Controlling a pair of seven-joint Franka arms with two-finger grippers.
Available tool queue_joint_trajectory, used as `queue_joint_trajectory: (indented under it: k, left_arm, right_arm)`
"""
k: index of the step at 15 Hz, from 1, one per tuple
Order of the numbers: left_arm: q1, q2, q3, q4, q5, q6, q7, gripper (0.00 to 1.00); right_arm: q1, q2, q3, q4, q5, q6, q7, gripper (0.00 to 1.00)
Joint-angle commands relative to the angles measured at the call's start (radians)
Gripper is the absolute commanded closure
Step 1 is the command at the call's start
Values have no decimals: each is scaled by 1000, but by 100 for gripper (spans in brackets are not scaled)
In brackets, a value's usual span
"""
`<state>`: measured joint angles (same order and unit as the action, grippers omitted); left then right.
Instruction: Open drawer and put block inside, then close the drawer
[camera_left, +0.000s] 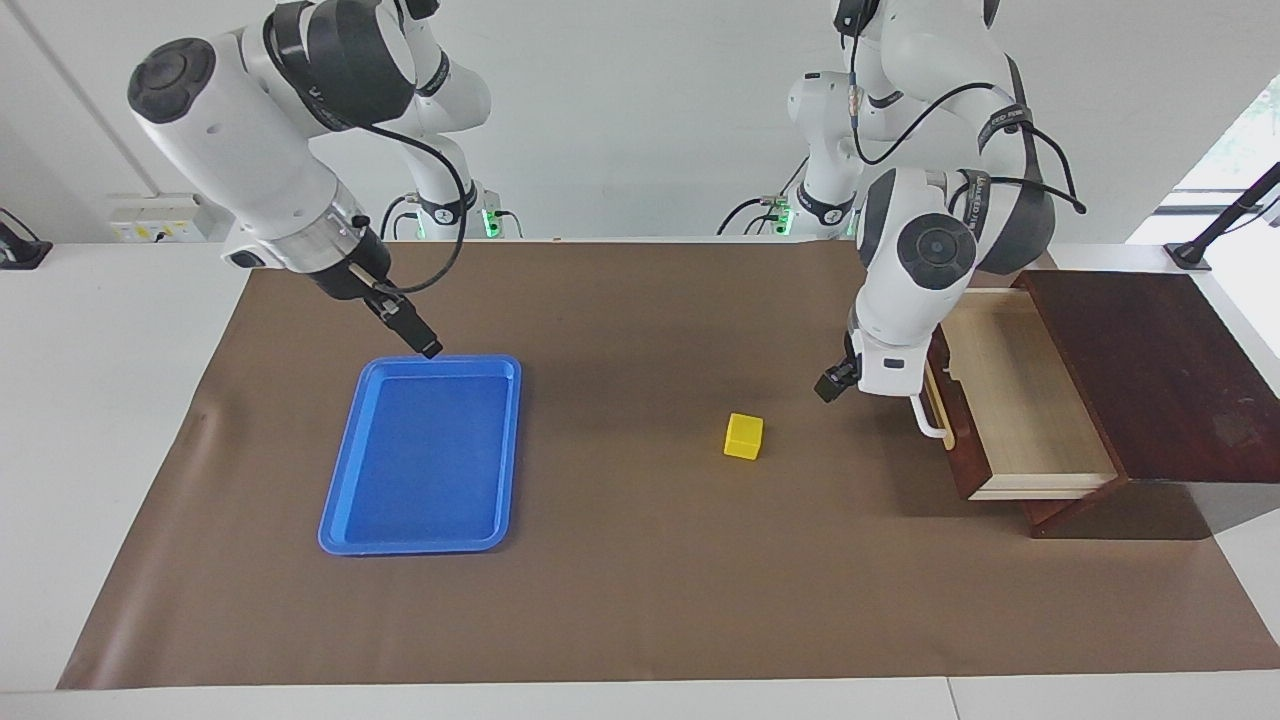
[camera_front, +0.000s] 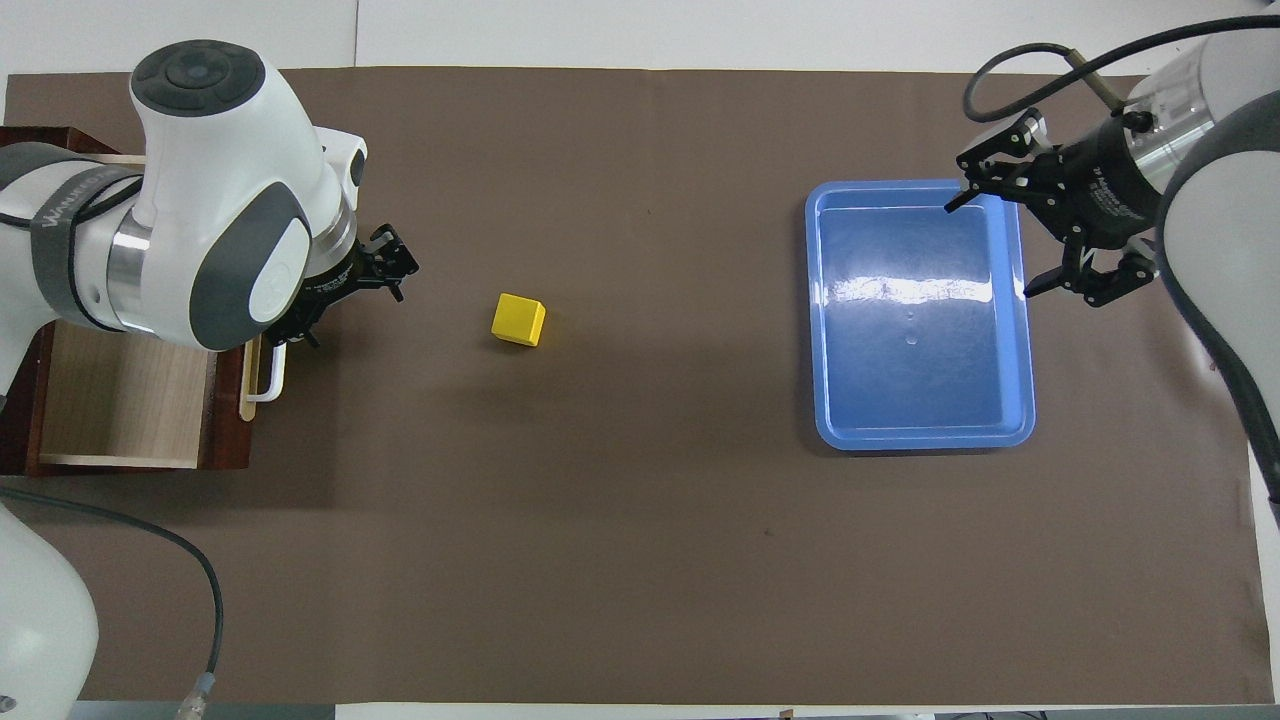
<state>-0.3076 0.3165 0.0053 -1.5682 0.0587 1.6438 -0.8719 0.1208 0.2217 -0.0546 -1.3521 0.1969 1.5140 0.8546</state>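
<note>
Both claws hang spread and empty: right claw (camera_front: 985, 240) over the glossy blue plastic tray's (camera_left: 350, 480) rim, left claw (camera_left: 832, 384) in front of the pulled-out dark wooden drawer (camera_left: 1000, 400). Matte brown paper covers the tabletop (camera_left: 640, 600); the yellow cube block (camera_left: 743, 436) sits between drawer and tray.

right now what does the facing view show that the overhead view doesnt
Only the facing view shows the dark cabinet top, both arm bases by the wall, and that each gripper hangs in the air, touching nothing.

Only the overhead view shows the spread open fingers of the right gripper by the blue tray's rim; there the left arm hides part of the drawer.

Both show the yellow block on the brown mat, apart from the open, empty drawer, with the left gripper near the white handle.
</note>
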Motion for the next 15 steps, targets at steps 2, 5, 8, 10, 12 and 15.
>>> queue_joint_trajectory:
  k: [2, 5, 8, 10, 12, 15]
  left_arm:
    - [77, -33, -4, -42, -2, 37, -187, 0]
    - [123, -31, -7, -38, -2, 118, -219, 0]
    - [134, -31, -7, -36, -5, 146, -156, 0]
    - [122, -34, -4, -45, -4, 146, -148, 0]
    - [133, -36, -7, -44, -5, 149, -150, 0]
    - [127, -36, -7, -44, -5, 152, -153, 0]
  right_arm:
    - [-20, -61, 10, -61, -115, -5, -268, 0]
    - [-24, -76, 10, -93, -145, 5, -518, 0]
    - [-41, -85, 10, -114, -165, 9, -702, 0]
    - [-52, -85, 10, -113, -172, 15, -819, 0]
    - [-59, -85, 10, -114, -195, 28, -874, 0]
    - [-59, -85, 12, -116, -212, 32, -897, 0]
